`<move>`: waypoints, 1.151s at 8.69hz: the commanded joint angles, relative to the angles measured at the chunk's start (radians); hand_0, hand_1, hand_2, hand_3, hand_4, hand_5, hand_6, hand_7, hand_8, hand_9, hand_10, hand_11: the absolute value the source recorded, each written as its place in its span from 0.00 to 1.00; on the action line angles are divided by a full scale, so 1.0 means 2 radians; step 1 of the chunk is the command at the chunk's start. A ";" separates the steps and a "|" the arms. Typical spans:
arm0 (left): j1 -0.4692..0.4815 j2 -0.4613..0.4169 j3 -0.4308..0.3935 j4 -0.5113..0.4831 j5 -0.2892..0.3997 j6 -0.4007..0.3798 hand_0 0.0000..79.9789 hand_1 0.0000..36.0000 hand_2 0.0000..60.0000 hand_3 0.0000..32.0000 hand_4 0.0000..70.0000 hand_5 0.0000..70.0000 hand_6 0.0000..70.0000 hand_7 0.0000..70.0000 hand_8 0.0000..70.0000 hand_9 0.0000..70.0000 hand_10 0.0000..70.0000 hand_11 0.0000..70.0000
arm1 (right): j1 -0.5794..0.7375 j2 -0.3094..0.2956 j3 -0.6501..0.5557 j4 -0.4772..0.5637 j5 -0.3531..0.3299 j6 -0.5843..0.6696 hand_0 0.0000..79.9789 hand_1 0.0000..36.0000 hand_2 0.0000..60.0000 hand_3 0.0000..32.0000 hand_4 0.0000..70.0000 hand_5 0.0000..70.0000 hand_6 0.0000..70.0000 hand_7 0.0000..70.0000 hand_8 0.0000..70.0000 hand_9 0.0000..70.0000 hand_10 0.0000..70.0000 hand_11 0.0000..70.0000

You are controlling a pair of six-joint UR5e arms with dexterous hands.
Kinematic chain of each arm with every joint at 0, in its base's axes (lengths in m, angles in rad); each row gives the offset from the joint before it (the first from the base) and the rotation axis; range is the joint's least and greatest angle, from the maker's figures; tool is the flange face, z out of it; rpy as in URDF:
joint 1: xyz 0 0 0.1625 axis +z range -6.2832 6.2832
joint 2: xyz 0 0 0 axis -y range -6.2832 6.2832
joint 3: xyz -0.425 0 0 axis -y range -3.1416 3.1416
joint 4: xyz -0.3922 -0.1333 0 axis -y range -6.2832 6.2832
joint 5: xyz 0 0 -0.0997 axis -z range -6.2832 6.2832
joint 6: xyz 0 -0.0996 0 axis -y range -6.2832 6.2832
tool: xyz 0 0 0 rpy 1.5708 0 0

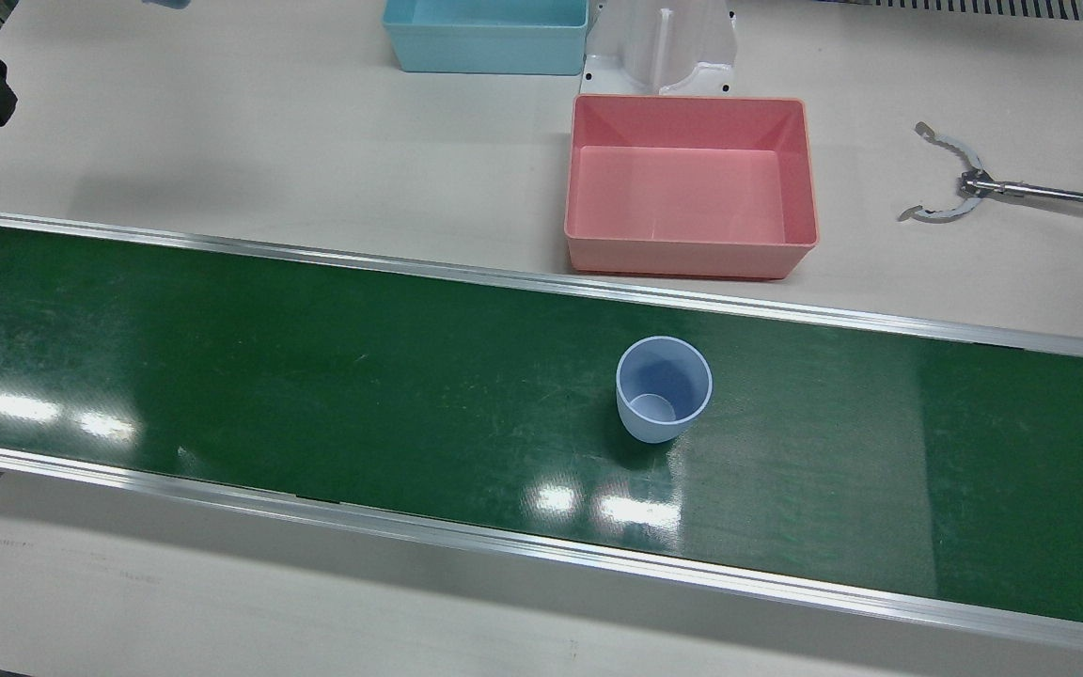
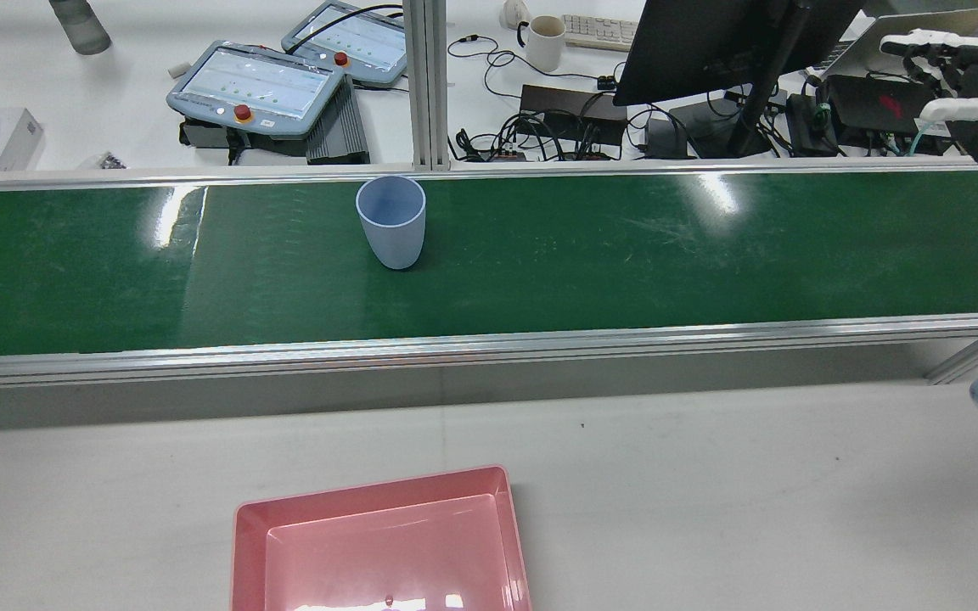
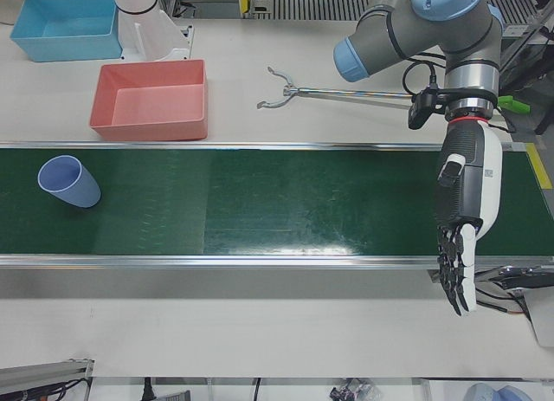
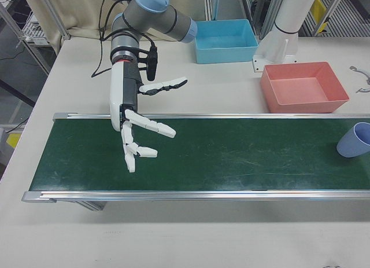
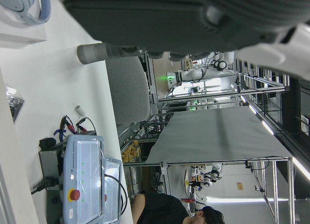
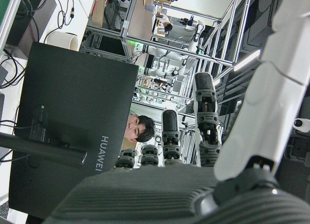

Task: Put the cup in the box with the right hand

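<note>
"HUAWEI" lettering on monitor (image 6: 72, 141)

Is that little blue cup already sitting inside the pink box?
No, the blue cup stands upright on the green belt, while the pink box on the table beside the belt holds nothing.

Layout around the conveyor belt (image 1: 316, 376)

We note the cup (image 1: 663, 388) upright on it; the box (image 1: 690, 184) just beside its robot-side edge.
</note>
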 commanded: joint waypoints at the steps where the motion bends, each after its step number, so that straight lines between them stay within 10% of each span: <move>1: 0.000 0.000 0.000 0.000 0.000 -0.001 0.00 0.00 0.00 0.00 0.00 0.00 0.00 0.00 0.00 0.00 0.00 0.00 | -0.002 0.000 0.000 0.000 0.000 0.000 0.67 0.18 0.00 0.04 0.43 0.06 0.09 0.45 0.04 0.12 0.06 0.11; 2: 0.000 0.000 0.000 0.000 0.000 -0.001 0.00 0.00 0.00 0.00 0.00 0.00 0.00 0.00 0.00 0.00 0.00 0.00 | -0.005 0.000 0.000 0.000 0.000 -0.001 0.68 0.19 0.00 0.31 0.39 0.07 0.08 0.45 0.04 0.12 0.07 0.12; 4: 0.000 0.000 0.000 0.000 0.000 0.000 0.00 0.00 0.00 0.00 0.00 0.00 0.00 0.00 0.00 0.00 0.00 0.00 | -0.008 0.002 -0.004 0.001 -0.004 -0.001 0.68 0.18 0.00 0.43 0.38 0.06 0.08 0.48 0.03 0.12 0.07 0.12; 10: 0.000 0.000 0.000 0.000 0.000 -0.001 0.00 0.00 0.00 0.00 0.00 0.00 0.00 0.00 0.00 0.00 0.00 0.00 | -0.007 0.002 -0.005 0.001 -0.007 0.000 0.68 0.19 0.00 0.16 0.41 0.06 0.11 0.58 0.04 0.15 0.07 0.12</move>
